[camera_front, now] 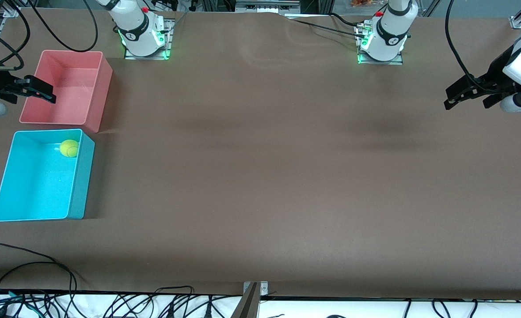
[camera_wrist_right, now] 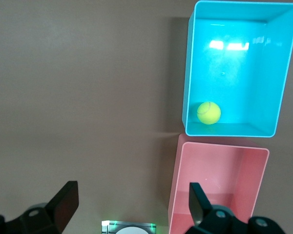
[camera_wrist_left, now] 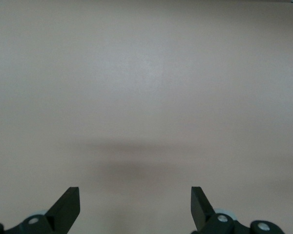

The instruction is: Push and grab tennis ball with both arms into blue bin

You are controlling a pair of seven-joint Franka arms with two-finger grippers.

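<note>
The tennis ball (camera_front: 69,148) (camera_wrist_right: 208,112) lies inside the blue bin (camera_front: 5,176) (camera_wrist_right: 187,87), in the corner next to the pink bin. The blue bin stands at the right arm's end of the table. My right gripper (camera_front: 43,92) (camera_wrist_right: 133,192) hangs open and empty over the pink bin's outer wall, apart from the ball. At the left arm's end of the table, my left gripper (camera_front: 465,105) (camera_wrist_left: 135,192) is open and empty above bare table; its wrist view shows only the brown surface.
A pink bin (camera_front: 93,95) (camera_wrist_right: 219,180) of the same shape stands against the blue one, farther from the front camera. The arm bases (camera_front: 143,37) (camera_front: 382,44) sit along the table's back edge. Cables (camera_front: 43,269) trail over its front edge.
</note>
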